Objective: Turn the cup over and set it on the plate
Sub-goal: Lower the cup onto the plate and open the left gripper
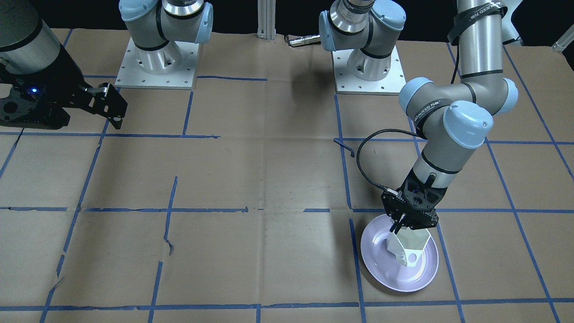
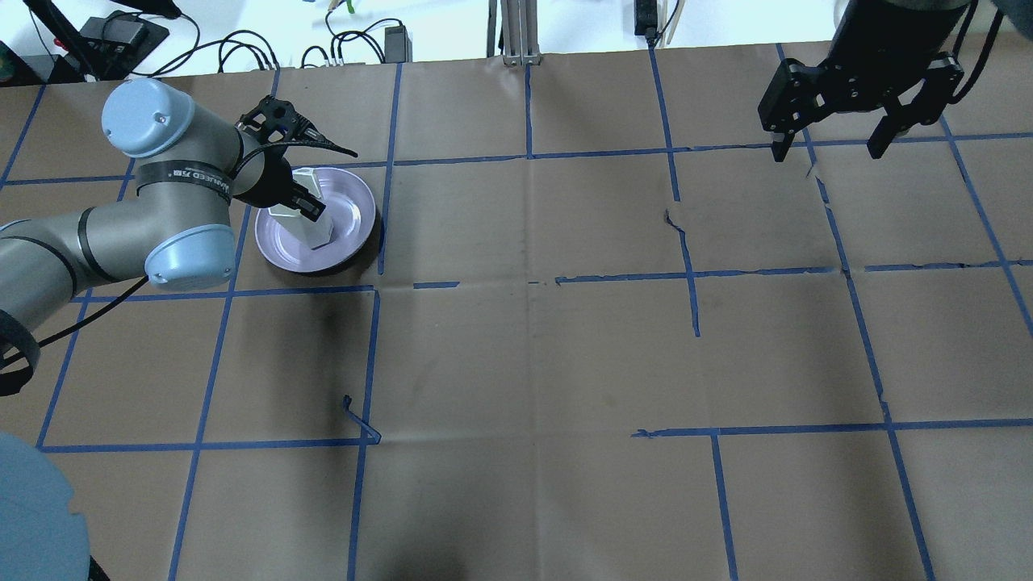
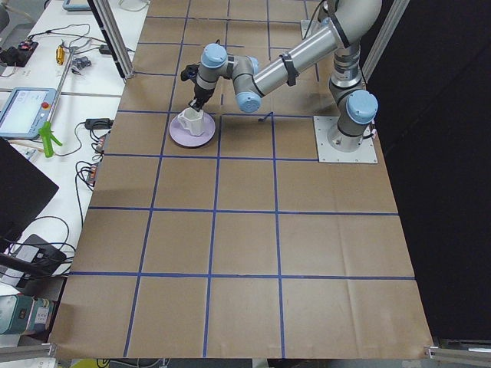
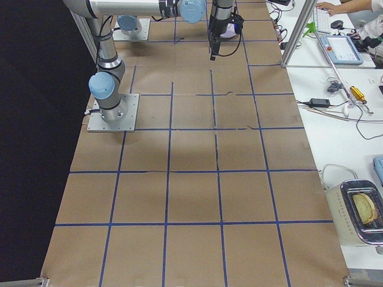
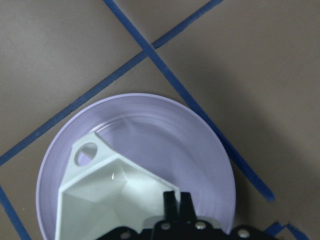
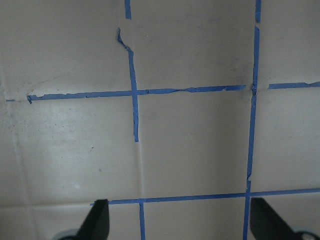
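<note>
Though partly hidden, cup (image 1: 410, 248) on plate (image 1: 380, 265)

The left tool (image 1: 398, 228) stands tilted over the plate (image 1: 381, 265), pinching the wall of the cup (image 1: 409, 247), close to the tabletop's (image 2: 533, 355) edge across from the robot, toward its left end. The left arm (image 1: 453, 121) hangs bent over the robot-side approach, so the plate's rim is reachable mainly from the far edge and the middle. The right tool (image 2: 830, 149), fingers spread wide, hovers high in front of the right arm's base. Bare taped paper runs between them. Two base plates (image 1: 134, 76) occupy the robot's edge.
</note>
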Controlling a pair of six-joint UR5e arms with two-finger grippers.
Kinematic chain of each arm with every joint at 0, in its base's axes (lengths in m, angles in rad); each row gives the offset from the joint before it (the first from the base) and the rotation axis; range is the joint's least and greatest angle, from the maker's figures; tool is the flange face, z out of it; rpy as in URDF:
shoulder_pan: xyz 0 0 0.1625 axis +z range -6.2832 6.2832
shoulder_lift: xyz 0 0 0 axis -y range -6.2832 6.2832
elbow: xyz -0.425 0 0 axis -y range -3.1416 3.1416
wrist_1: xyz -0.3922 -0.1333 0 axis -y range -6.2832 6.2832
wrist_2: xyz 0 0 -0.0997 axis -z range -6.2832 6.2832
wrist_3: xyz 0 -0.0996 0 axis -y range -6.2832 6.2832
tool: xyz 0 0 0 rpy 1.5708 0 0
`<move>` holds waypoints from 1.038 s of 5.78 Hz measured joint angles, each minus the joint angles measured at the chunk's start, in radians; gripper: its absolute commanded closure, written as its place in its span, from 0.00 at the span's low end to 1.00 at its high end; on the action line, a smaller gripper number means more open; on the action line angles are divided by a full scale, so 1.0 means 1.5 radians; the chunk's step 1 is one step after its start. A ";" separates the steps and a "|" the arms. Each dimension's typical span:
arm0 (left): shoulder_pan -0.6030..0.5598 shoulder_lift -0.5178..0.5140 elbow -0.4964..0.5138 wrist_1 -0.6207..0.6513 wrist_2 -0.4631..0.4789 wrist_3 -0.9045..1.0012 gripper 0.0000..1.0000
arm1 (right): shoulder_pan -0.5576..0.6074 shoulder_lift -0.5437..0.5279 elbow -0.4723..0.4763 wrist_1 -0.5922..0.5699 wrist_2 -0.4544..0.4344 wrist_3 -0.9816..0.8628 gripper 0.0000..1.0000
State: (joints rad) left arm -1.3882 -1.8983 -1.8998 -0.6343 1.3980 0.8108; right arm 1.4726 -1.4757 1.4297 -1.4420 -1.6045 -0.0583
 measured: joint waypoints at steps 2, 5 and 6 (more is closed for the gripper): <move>0.000 -0.001 0.000 0.002 -0.002 -0.009 0.01 | 0.000 0.000 0.000 0.000 0.000 0.000 0.00; -0.005 0.034 0.024 -0.062 0.005 -0.065 0.01 | 0.000 0.000 0.000 0.000 0.000 0.000 0.00; -0.006 0.057 0.058 -0.148 0.009 -0.100 0.01 | 0.000 0.000 0.000 0.000 0.000 0.000 0.00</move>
State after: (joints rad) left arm -1.3975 -1.8124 -1.8128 -0.8562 1.4116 0.6605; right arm 1.4726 -1.4756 1.4297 -1.4419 -1.6046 -0.0583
